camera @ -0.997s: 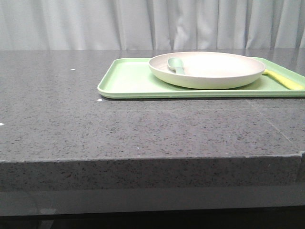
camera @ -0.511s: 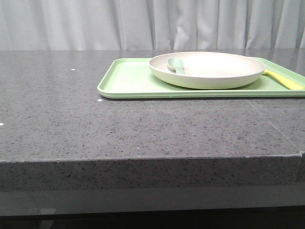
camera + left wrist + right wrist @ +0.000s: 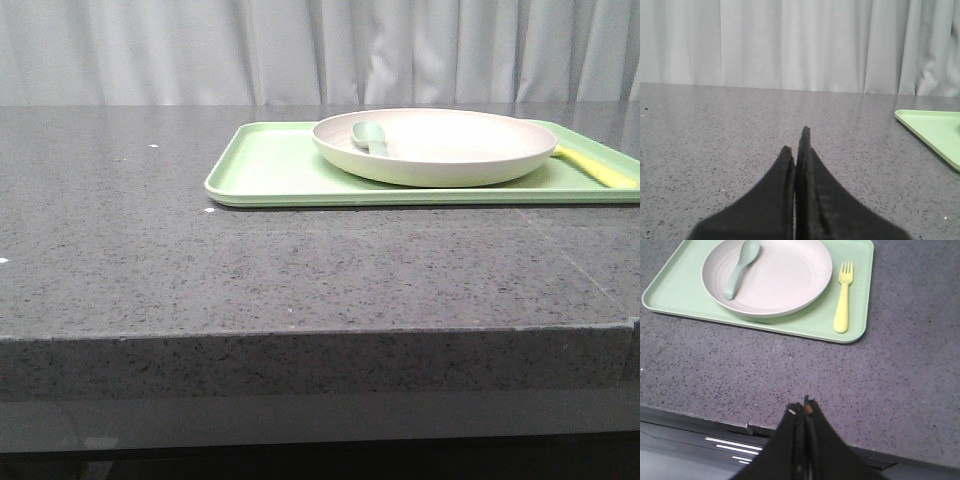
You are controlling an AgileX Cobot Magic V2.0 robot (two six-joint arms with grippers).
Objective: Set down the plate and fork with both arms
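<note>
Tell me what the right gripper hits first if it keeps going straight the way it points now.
Probably the bare countertop, short of the green tray; the shut right gripper aims down over the counter's edge. Depth is uncertain.

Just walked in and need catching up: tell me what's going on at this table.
Nothing is being handled. The plate sits on the green tray with a spoon lying in it, and the fork lies on the tray beside the plate. The left gripper and right gripper are both shut and empty, short of the tray.
</note>
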